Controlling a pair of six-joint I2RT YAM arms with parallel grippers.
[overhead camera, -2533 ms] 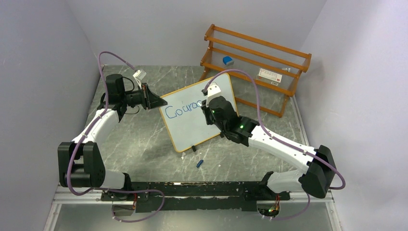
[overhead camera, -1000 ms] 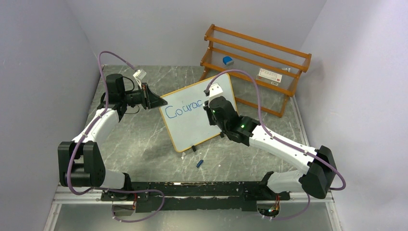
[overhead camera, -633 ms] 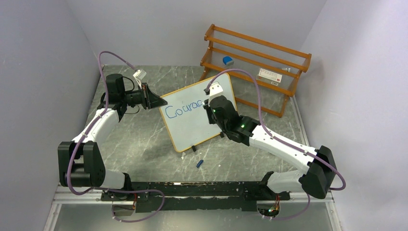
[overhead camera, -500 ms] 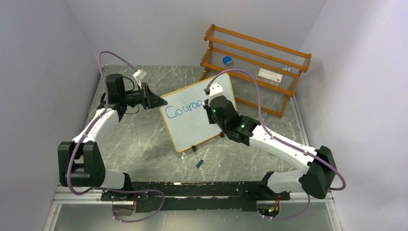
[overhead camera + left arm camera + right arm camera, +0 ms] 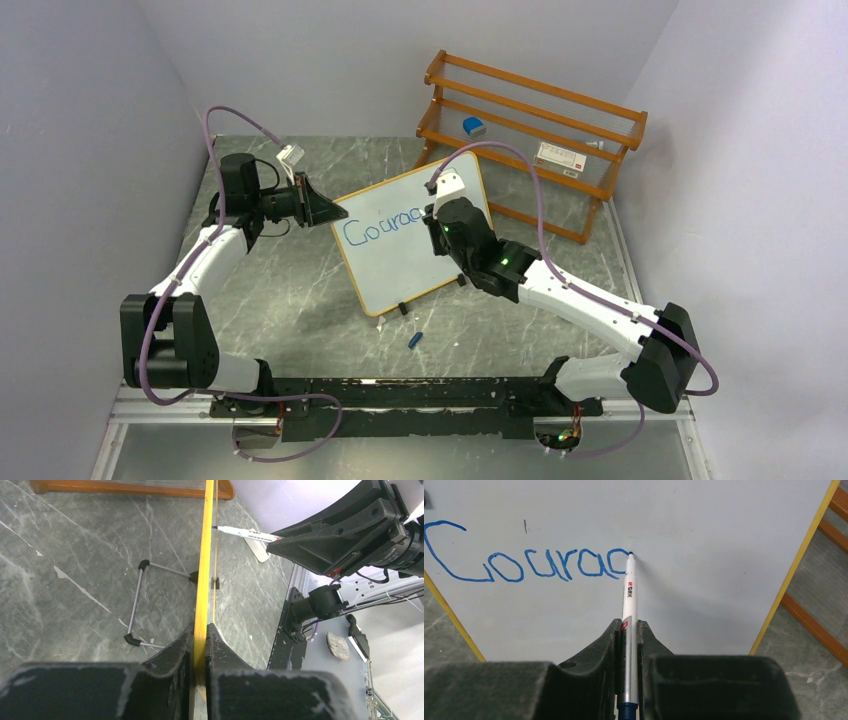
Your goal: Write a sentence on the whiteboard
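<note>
Counting it up: one white rectangular whiteboard with a thin orange-wood frame [image 5: 400,270] stands propped mid-way across the grey marble table [image 5: 300,290], carrying one line of blue handwriting [image 5: 526,564], six letters, "Courac". Two grippers: the left gripper [image 5: 200,630] is clamped on the board's left edge, and the right gripper [image 5: 628,627] is squeezed onto one white marker pen [image 5: 628,605], tip on the board at the last letter. One small blue cap [image 5: 415,339] lies on the near side of the board, and one orange wooden rack [image 5: 545,90] sits far right.
</note>
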